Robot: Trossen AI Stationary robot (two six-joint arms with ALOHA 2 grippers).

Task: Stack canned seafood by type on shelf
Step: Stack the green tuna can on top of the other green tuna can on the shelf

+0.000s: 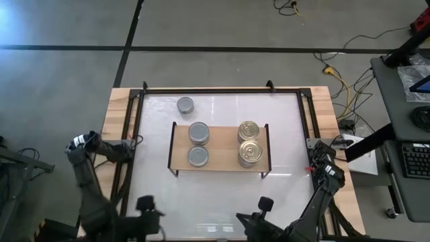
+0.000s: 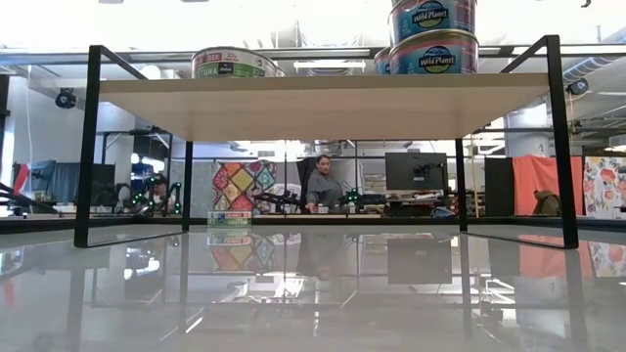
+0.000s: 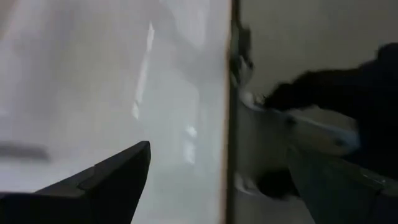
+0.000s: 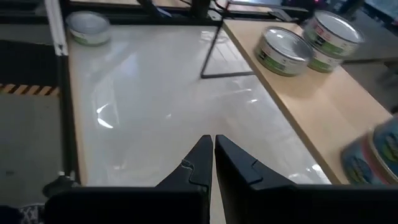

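We read "Wild Planet" on the stacked gold cans (image 2: pixel 431 37), "TUNA" on a silver can (image 2: pixel 233 63); left gripper (image 3: pixel 217 168) fingers apart, right gripper (image 4: pixel 213 149) fingers together

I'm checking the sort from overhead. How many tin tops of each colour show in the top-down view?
Silver-grey tops: 3 (two on the shelf, one on the white tabletop)
Gold tops: 2 (both on the shelf)
Total: 5 tops; any tins stacked beneath them are not counted.
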